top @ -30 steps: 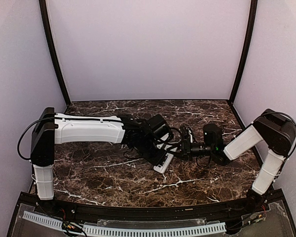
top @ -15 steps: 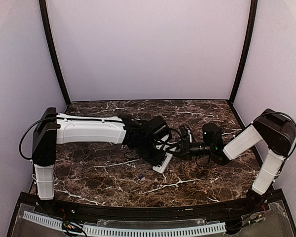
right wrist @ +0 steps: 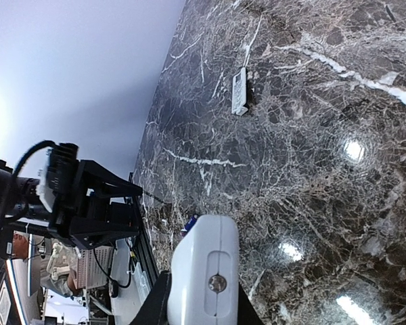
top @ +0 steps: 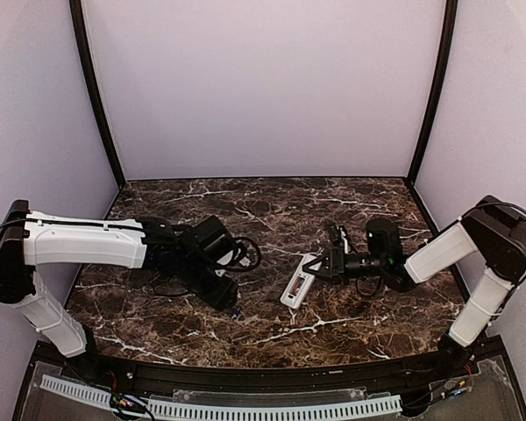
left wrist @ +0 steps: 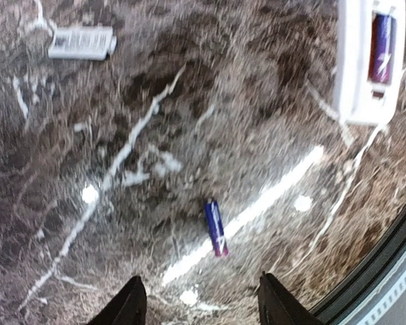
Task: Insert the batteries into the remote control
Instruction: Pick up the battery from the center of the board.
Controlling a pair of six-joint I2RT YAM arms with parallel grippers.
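Right gripper [top: 317,268] grips the remote control [top: 296,284]; left gripper [left wrist: 201,292], spread, hovers seemingly clear above a battery [left wrist: 215,227] near the table edge [left wrist: 363,265].

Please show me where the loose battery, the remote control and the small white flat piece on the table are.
loose battery [left wrist: 215,227], left wrist view, middle of its body.
remote control [left wrist: 352,64], left wrist view, white left side of its body.
small white flat piece [left wrist: 81,42], left wrist view, its centre.
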